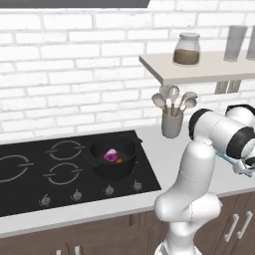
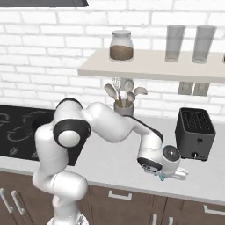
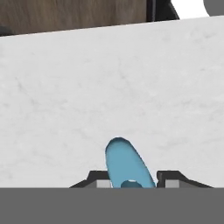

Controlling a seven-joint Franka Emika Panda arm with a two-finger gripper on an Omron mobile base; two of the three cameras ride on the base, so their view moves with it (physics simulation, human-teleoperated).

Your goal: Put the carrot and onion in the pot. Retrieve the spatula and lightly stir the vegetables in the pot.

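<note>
- Gripper (image 3: 130, 180) is hovering just above the pale countertop (image 3: 65, 96) near its front edge, with the spatula (image 3: 126, 164) sitting between the two dark fingertips (image 3: 168, 177); how tightly the jaws are pressing on it cannot be told, and the blue end is poking out beyond the tips over the bare stone.
- At the left end of the counter, the black cooktop (image 1: 30, 191) is lying flush in the surface, its knobs running along the front edge.
- On the cooktop's right-hand burners, the pot (image 1: 113, 158) is sitting upright, holding the onion (image 1: 110, 155) with the carrot (image 1: 119, 161) lying just beside it on the right.
- Further right, against the back wall, the utensil cup (image 1: 172, 124) is standing on the counter with spoons (image 1: 173, 98) sticking up out of it.
- Above the cup, the shelf (image 2: 145, 70) is carrying a jar (image 2: 121, 45) and two glasses (image 2: 175, 43).
- Near the front edge right of the cup, the hand is reaching low, a sliver of teal showing under it in the right base view.
- Toward the right end, the toaster (image 2: 194, 133) is standing near the back wall.
</note>
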